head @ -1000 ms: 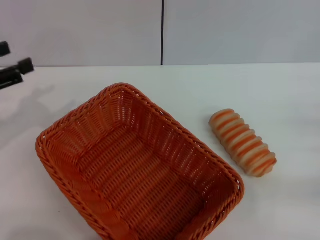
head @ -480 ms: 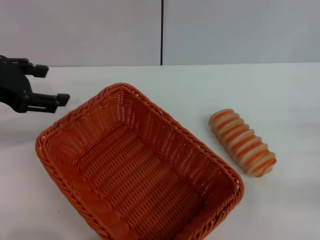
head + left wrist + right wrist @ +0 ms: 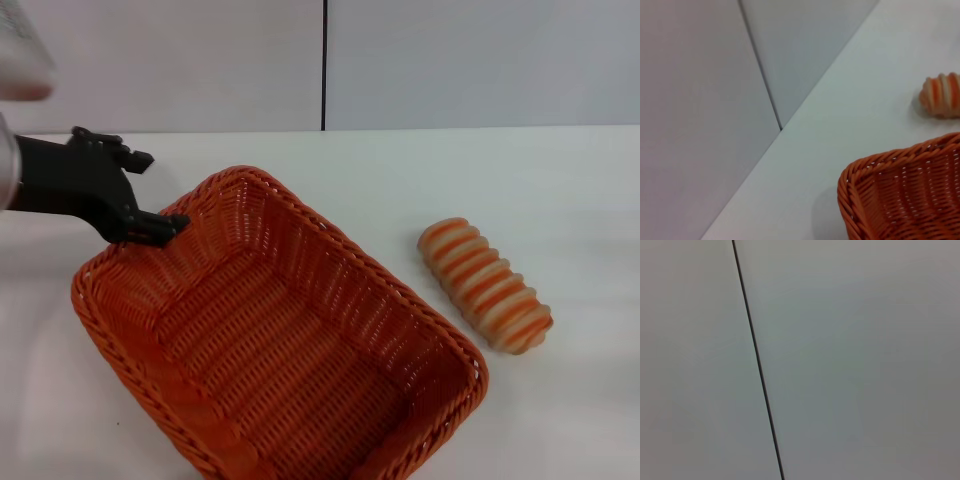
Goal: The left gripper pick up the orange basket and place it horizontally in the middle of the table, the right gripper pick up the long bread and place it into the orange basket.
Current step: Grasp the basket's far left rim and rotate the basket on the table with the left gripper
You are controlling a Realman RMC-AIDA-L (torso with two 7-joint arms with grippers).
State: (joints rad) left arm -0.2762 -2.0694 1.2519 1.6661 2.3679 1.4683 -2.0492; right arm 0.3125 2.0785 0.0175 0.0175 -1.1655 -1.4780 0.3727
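Note:
The orange basket [image 3: 270, 340] lies skewed on the white table [image 3: 560, 180], left of centre, its long axis running from far left to near right. My left gripper [image 3: 160, 195] is open at the basket's far-left corner, one black finger over the rim, the other farther back above the table. The left wrist view shows that basket corner [image 3: 900, 200] and the end of the long bread [image 3: 941, 95]. The long bread [image 3: 485, 284] rests on the table to the basket's right, apart from it. My right gripper is out of view.
A pale wall with a dark vertical seam [image 3: 324, 65] rises behind the table; the right wrist view shows only this wall and the seam [image 3: 757, 360]. Bare tabletop lies behind and to the right of the bread.
My left gripper has come in from the left edge, moving right and nearer, from off the basket to its far-left corner. Basket and bread have not moved.

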